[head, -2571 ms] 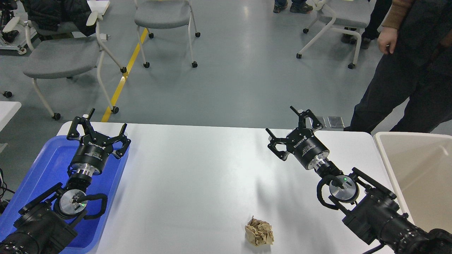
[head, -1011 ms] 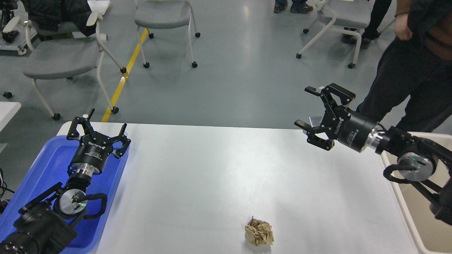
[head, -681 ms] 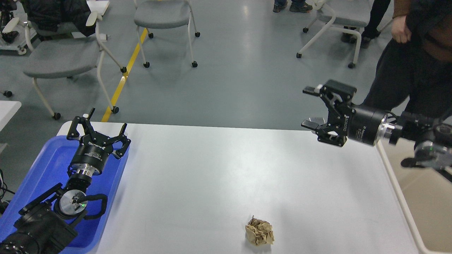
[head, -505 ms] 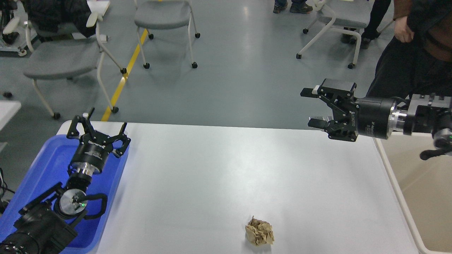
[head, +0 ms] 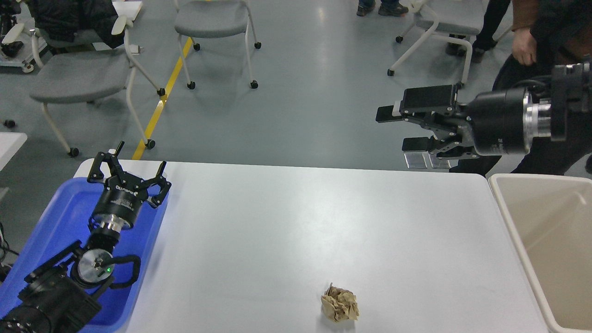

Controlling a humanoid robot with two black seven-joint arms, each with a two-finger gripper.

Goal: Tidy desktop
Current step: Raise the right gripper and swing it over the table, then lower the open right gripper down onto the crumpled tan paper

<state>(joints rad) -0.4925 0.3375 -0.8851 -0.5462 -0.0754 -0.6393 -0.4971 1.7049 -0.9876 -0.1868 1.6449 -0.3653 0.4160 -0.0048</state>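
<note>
The white desktop (head: pixel 296 231) fills the middle of the head view. A crumpled brown paper ball (head: pixel 340 305) lies on it near the front edge, right of centre. My left gripper (head: pixel 131 169) is open and empty, held over the far right corner of the blue tray (head: pixel 60 217). My right gripper (head: pixel 397 127) is open and empty, raised high beyond the table's far right edge with its fingers pointing left. It is far from the paper ball.
A beige bin (head: pixel 545 240) stands against the table's right side. Grey chairs (head: pixel 83 74) stand on the floor behind the table. A person in dark clothes (head: pixel 532 41) stands at the far right, behind my right arm.
</note>
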